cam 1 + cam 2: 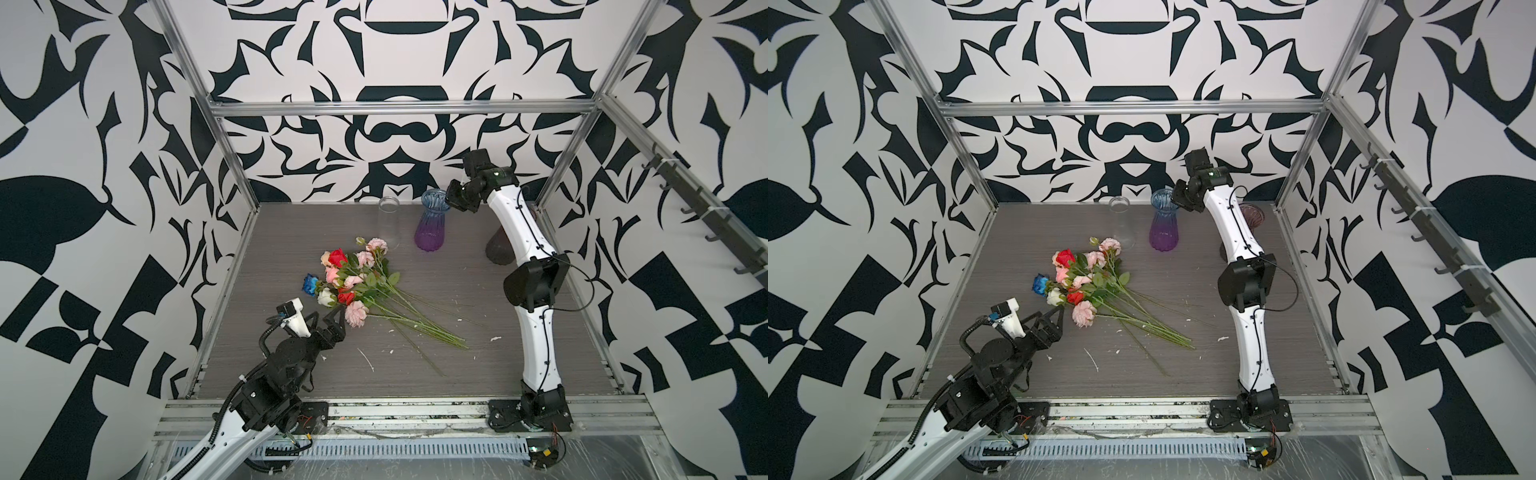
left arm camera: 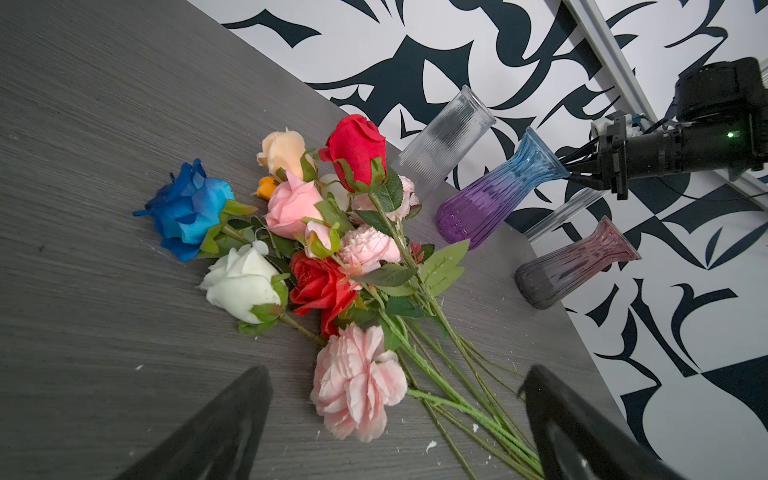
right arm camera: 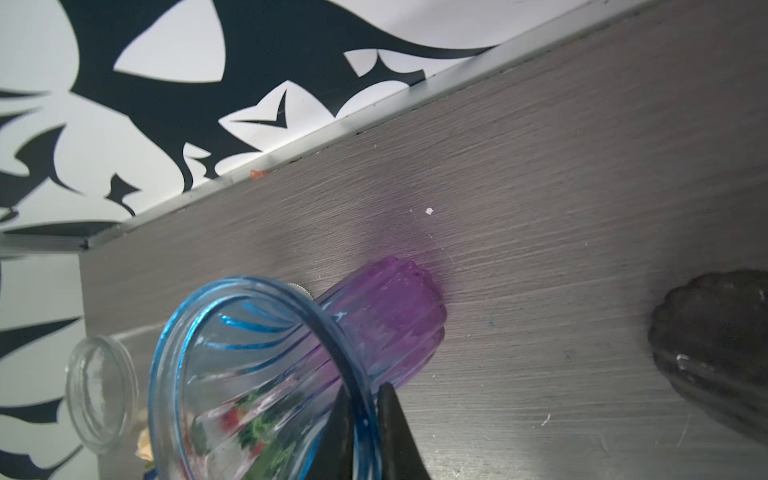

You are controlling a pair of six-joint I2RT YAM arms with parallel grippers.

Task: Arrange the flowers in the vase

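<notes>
The flowers [image 1: 353, 282] [image 1: 1084, 282] lie in a loose bunch on the grey table, blooms toward the left, green stems fanning to the right. In the left wrist view the flowers [image 2: 332, 249] show blue, white, red, peach and pink heads. My left gripper [image 1: 332, 318] [image 1: 1054, 313] [image 2: 395, 378] hovers open just short of the nearest pink ruffled bloom, holding nothing. The vase [image 1: 430, 226] [image 1: 1165, 226] [image 2: 490, 203], blue on top and purple below, stands upright at the back. My right gripper [image 1: 448, 197] [image 3: 368, 399] is shut on the rim of the vase [image 3: 291, 353], one finger inside and one outside.
A clear glass vase [image 1: 389, 220] [image 2: 449, 137] stands just left of the blue-purple one. A dark smoky vase [image 1: 498, 249] [image 2: 573, 266] stands to its right, partly hidden behind my right arm. Small white scraps [image 1: 368, 361] dot the table. Metal frame posts and patterned walls close in the table.
</notes>
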